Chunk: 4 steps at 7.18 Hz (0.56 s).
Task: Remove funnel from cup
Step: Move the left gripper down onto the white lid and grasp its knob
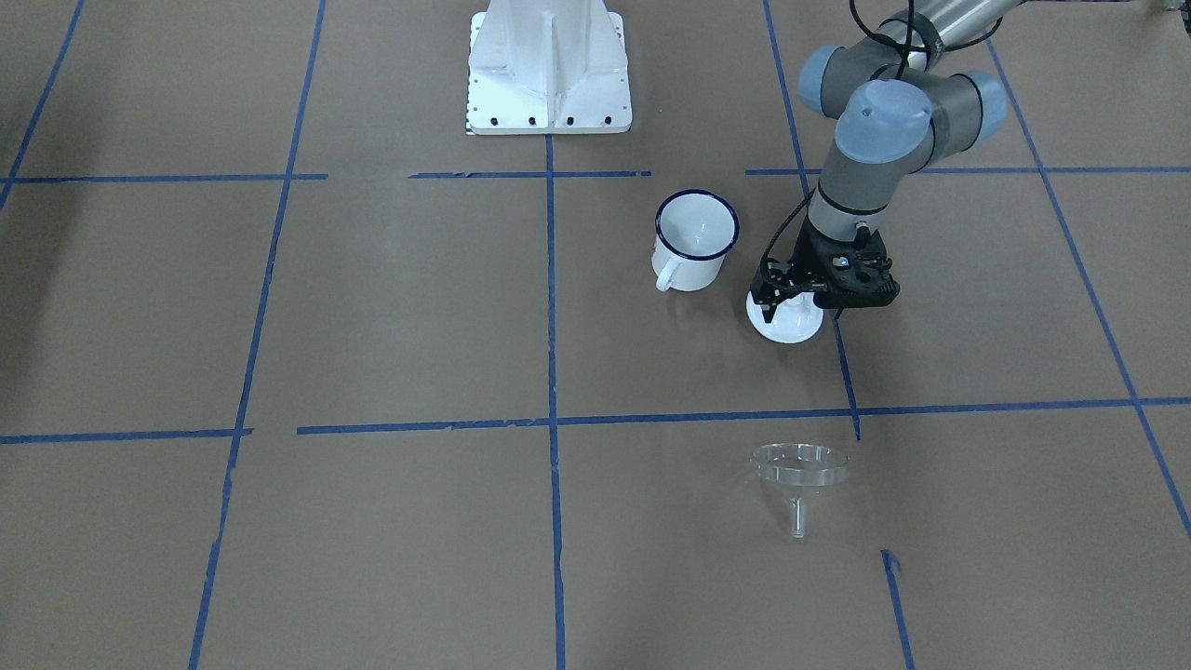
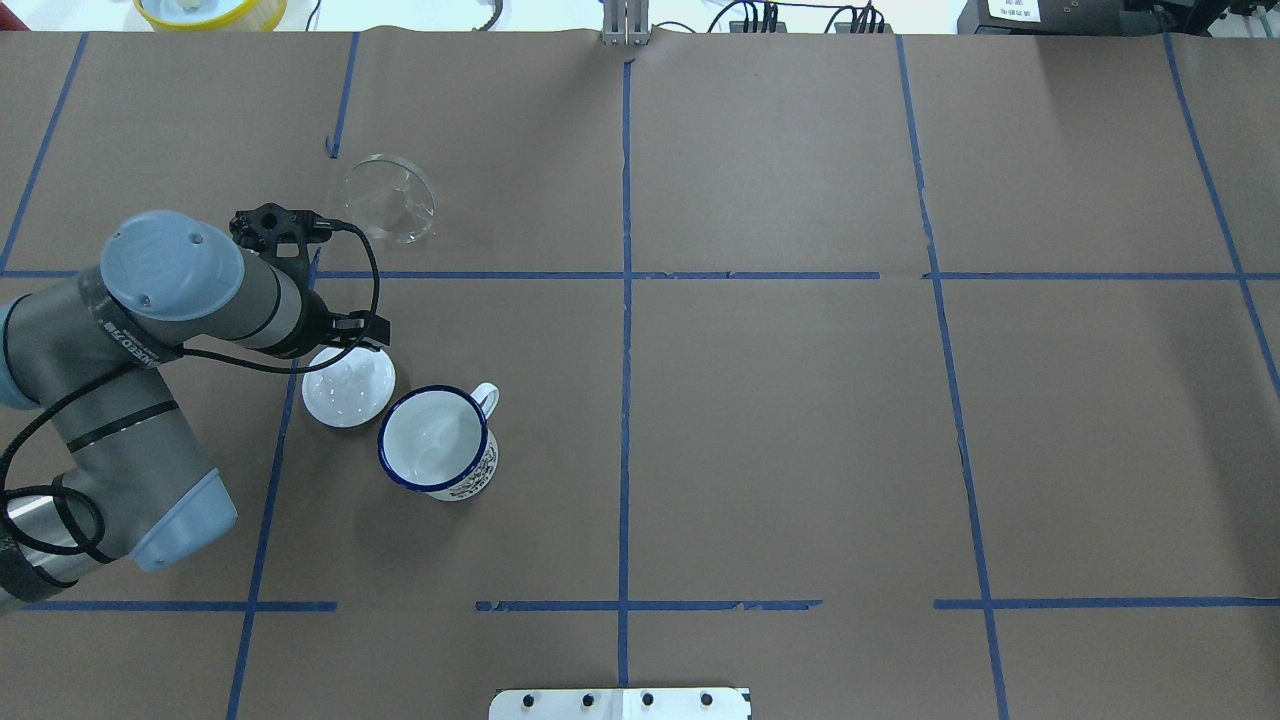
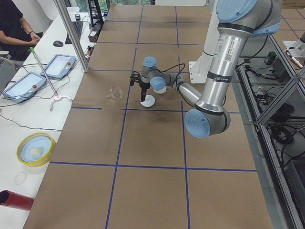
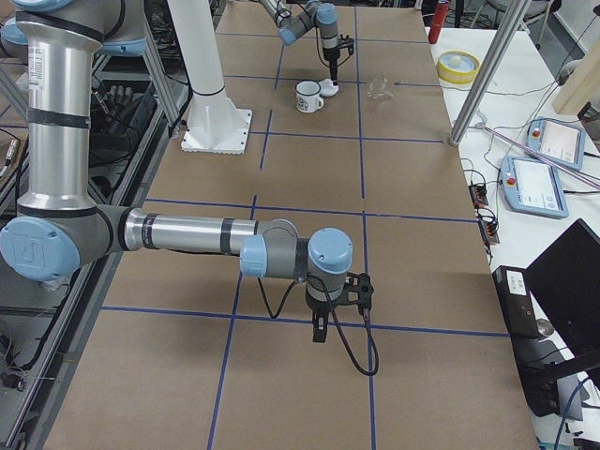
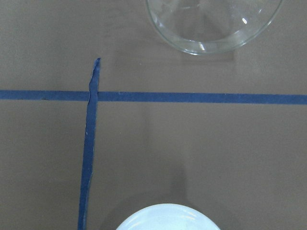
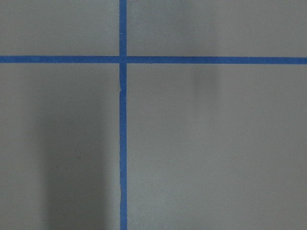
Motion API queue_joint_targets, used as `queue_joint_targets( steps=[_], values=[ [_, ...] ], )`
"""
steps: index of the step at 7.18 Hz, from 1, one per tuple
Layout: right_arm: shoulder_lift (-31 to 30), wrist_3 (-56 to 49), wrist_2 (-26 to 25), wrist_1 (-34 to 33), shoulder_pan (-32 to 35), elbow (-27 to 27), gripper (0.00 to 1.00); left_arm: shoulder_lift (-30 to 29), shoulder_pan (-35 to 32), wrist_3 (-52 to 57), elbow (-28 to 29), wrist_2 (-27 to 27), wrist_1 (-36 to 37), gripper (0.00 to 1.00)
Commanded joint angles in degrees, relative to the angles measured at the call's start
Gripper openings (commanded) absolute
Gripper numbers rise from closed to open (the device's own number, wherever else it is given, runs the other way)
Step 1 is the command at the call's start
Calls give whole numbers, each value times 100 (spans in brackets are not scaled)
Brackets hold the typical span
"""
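The clear funnel (image 1: 798, 470) lies on its side on the brown paper, spout toward the operators' side, apart from the cup; it also shows in the overhead view (image 2: 390, 197) and at the top of the left wrist view (image 5: 211, 24). The white cup (image 1: 693, 242) with the dark blue rim stands upright and empty (image 2: 440, 445). My left gripper (image 1: 780, 300) is low over a round white lid (image 1: 793, 328) next to the cup, its fingers either side of the knob; they do not grip it yet. My right gripper (image 4: 319, 335) hangs over bare table far from these things; it is open.
The robot's white base (image 1: 549, 70) stands at the table's edge. Blue tape lines (image 1: 551, 279) cross the paper. A yellow bowl (image 2: 210, 10) sits past the far edge. Operator tablets (image 3: 28, 83) lie on the side bench.
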Motion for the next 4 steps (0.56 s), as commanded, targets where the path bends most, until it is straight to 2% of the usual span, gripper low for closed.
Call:
queue_joint_targets(
  steps=[1, 3, 4],
  values=[
    [-3, 0, 0, 0, 0, -3, 100, 2, 31, 7, -29, -2, 129, 85],
    [-3, 0, 0, 0, 0, 5, 100, 2, 31, 7, -21, -28, 129, 74],
    [-3, 0, 0, 0, 0, -3, 100, 2, 31, 7, -21, -211, 129, 70]
  ],
)
